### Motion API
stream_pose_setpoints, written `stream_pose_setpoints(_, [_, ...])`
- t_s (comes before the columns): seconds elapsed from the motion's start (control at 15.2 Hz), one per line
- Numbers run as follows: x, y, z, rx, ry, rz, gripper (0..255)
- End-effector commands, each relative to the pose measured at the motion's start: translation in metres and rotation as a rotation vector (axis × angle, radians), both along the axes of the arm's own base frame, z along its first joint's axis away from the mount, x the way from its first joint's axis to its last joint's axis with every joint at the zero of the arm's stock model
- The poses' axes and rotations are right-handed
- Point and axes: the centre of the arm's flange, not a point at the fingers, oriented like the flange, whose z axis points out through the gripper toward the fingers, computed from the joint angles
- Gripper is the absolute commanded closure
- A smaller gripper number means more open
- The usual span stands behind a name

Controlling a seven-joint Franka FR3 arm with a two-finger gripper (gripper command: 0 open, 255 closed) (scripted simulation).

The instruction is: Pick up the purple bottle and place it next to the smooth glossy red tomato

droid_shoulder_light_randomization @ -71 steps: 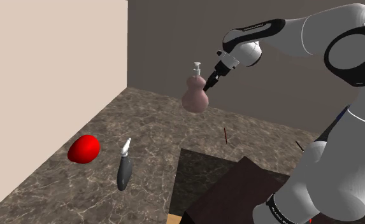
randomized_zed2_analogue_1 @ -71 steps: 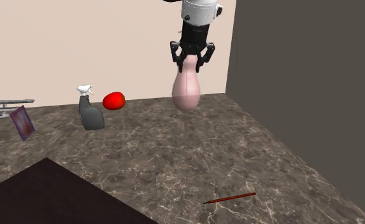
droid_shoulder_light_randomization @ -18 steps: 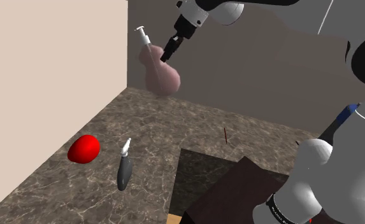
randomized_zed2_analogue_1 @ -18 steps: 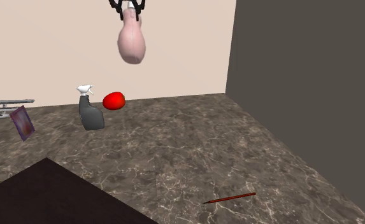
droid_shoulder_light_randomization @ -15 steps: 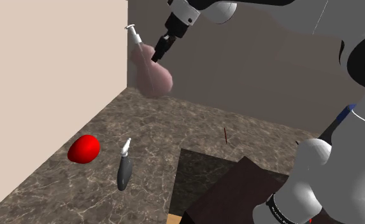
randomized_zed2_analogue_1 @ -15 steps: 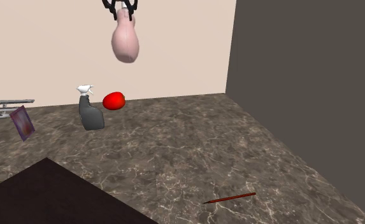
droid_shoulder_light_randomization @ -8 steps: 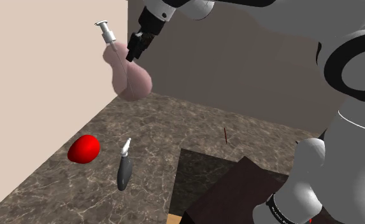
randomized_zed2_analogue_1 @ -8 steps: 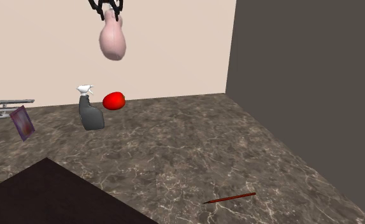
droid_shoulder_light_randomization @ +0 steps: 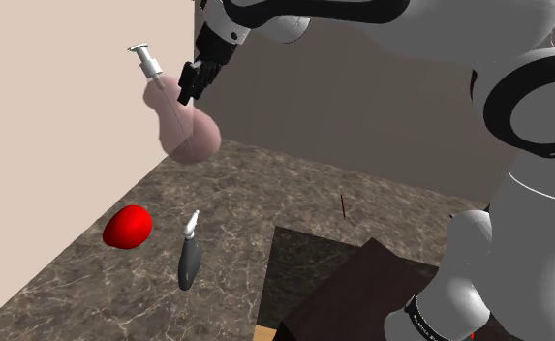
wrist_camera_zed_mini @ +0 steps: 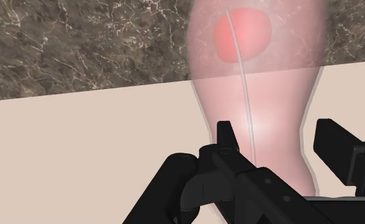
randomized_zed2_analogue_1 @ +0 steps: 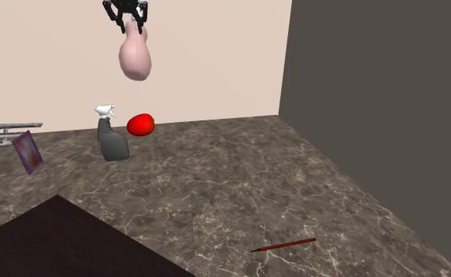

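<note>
Bottle (droid_shoulder_light_randomization: 186, 131), pink see-through, hangs tilted high over counter (droid_shoulder_light_randomization: 265, 194), neck clamped in my gripper (droid_shoulder_light_randomization: 185, 92). Tomato (droid_shoulder_light_randomization: 128, 226) below, grey sprayer (droid_shoulder_light_randomization: 189, 257) nearby. I should lower slowly, straighten btl, land away from sprayer.

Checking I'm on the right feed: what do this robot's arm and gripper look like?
The arm is made of rounded glossy white segments with black rings at the joints. The gripper is all black, with two angular fingers.

Shoulder view over stand (droid_shoulder_light_randomization: 354, 295), second exterior sideways, both showing tomato (droid_shoulder_light_randomization: 128, 227)
</note>
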Motion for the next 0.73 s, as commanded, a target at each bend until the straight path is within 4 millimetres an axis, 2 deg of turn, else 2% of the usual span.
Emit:
stream_pose_setpoints(0.0, [-0.001, -0.001, -0.009, 0.001, -0.002, 0.0, 255])
stream_pose_setpoints(0.66, [-0.001, -0.001, -0.062, 0.001, -0.002, 0.0, 255])
